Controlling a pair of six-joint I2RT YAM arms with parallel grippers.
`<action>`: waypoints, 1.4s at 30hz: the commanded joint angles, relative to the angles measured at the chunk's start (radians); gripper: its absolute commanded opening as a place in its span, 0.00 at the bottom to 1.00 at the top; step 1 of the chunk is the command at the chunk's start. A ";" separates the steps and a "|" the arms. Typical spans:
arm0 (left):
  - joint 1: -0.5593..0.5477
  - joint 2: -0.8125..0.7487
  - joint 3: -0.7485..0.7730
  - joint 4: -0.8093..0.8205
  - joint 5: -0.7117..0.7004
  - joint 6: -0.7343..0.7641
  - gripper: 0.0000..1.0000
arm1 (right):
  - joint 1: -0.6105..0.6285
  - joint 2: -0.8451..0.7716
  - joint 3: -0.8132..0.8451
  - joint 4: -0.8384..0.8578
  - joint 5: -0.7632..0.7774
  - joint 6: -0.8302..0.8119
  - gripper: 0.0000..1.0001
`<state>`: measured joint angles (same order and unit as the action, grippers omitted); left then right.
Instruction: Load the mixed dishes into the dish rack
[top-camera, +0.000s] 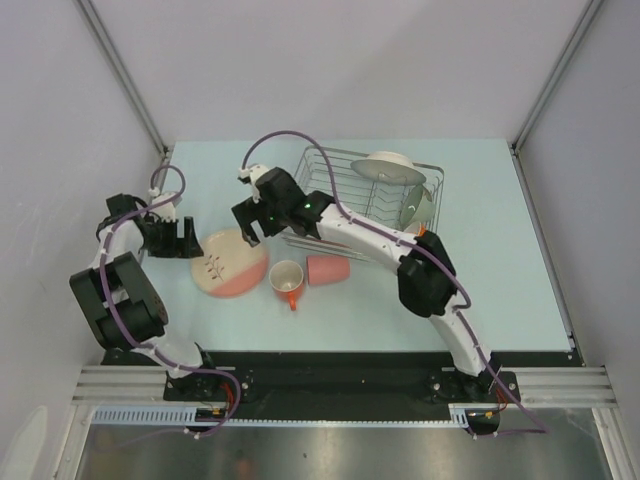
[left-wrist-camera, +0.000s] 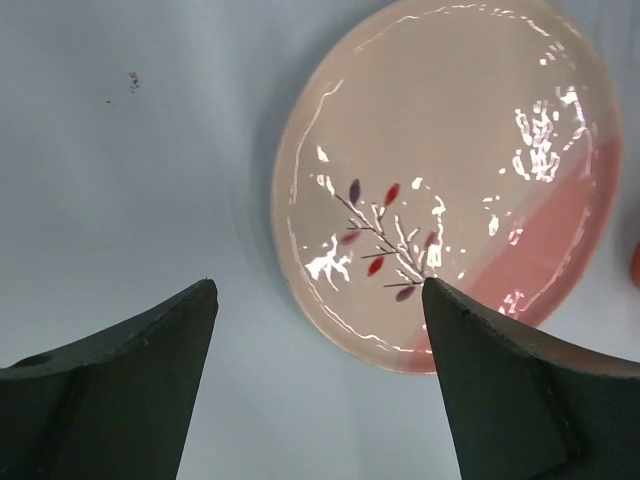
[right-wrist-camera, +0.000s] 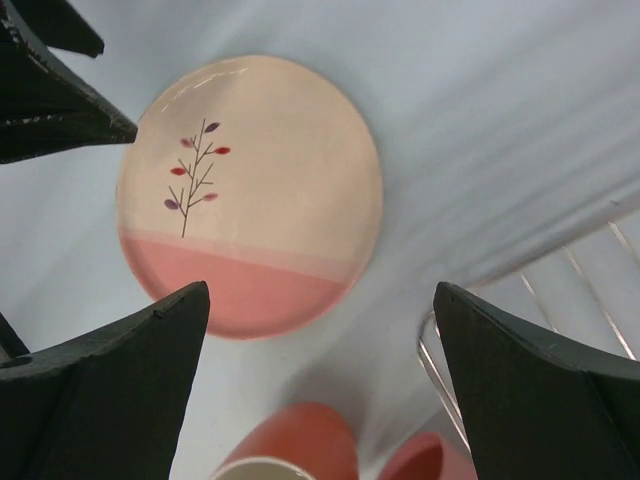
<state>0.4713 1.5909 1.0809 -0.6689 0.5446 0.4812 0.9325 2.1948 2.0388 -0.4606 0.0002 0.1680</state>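
Top external alone shows dish rack (top-camera: 322, 160) contents, wrists frame pink plate (left-wrist-camera: 450, 170), left tool (left-wrist-camera: 320, 287), right tool (right-wrist-camera: 322, 286) wide

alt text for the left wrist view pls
A cream and pink plate with a twig-and-leaf motif lies flat on the pale blue table, just ahead of the open left gripper. Its dark fingers rise from the bottom edge, the right one overlapping the plate's rim.

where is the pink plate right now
Top view: the plate lies flat on the table, left of centre, just left of the mug and near-left of the rack.
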 joint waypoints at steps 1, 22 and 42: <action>0.013 0.041 0.002 0.071 -0.040 0.057 0.89 | -0.006 0.118 0.223 -0.113 -0.117 -0.030 1.00; 0.018 0.153 0.019 0.072 -0.032 0.115 0.87 | -0.006 0.281 0.178 -0.145 -0.117 -0.013 1.00; 0.010 0.169 0.024 0.057 0.014 0.139 0.81 | -0.035 0.172 -0.146 -0.039 -0.109 0.059 1.00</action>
<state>0.4805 1.7634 1.0889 -0.6125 0.5045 0.5865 0.8986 2.3161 1.8660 -0.4541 -0.0795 0.2123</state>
